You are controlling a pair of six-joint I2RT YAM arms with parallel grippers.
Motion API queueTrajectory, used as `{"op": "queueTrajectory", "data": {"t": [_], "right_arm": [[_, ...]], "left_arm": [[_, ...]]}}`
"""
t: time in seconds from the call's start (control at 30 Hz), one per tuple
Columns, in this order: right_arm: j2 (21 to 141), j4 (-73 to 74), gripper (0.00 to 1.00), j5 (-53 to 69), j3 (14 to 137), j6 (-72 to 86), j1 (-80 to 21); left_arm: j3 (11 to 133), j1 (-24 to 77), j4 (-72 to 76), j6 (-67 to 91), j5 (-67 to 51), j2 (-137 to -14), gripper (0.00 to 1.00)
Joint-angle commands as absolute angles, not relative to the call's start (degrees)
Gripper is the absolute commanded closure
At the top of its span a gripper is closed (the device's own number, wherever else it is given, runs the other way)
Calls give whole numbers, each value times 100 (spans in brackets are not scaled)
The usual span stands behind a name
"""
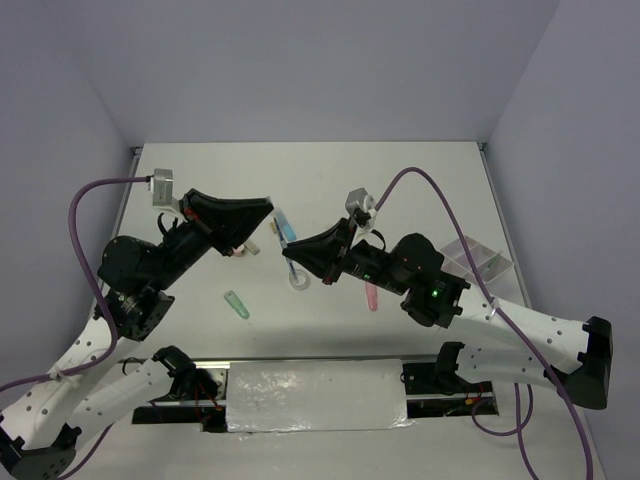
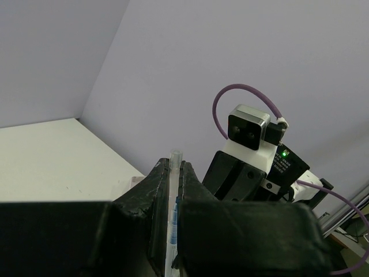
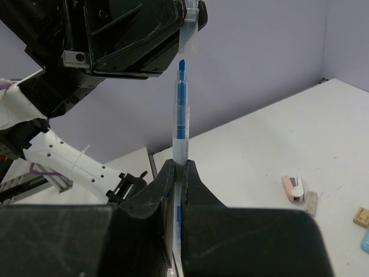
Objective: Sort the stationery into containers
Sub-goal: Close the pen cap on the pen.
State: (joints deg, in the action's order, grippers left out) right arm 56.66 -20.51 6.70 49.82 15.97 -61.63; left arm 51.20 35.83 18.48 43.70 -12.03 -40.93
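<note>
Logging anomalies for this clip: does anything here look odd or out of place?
Yes. The blue marker is uncapped: the right gripper holds its body, bare tip exposed, while the left gripper holds the clear cap just beyond that tip.

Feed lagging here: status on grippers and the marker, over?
Left gripper shut on clear cap. Right gripper shut on blue marker, tip bare, just below cap. Nothing between them.

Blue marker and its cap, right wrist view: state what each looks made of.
The blue marker is probably smooth translucent plastic, since a blue core shows through the pale barrel; its tip looks matte, perhaps felt. The cap is likely frosted clear plastic, pale and see-through with a soft sheen.
</note>
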Motion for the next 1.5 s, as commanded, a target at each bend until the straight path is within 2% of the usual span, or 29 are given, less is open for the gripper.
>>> {"op": "queueTrajectory", "data": {"t": [0.0, 1.23, 1.4, 1.47], "right_arm": [[5572, -2197, 100, 642, 5063, 1556, -6205], [5792, -2065, 100, 343, 5757, 1091, -6205], [5836, -1951, 100, 9, 6081, 625, -6187], [5871, -1899, 100, 9, 6213, 528, -6188]], "left_arm": [[5265, 3604, 2100, 4307, -1142, -4008, 100], [5194, 3604, 1925, 4342, -1564, -4324, 100], [5168, 3595, 1934, 4307, -1784, -4456, 88], [5185, 3604, 1899, 4272, -1819, -4482, 77]]}}
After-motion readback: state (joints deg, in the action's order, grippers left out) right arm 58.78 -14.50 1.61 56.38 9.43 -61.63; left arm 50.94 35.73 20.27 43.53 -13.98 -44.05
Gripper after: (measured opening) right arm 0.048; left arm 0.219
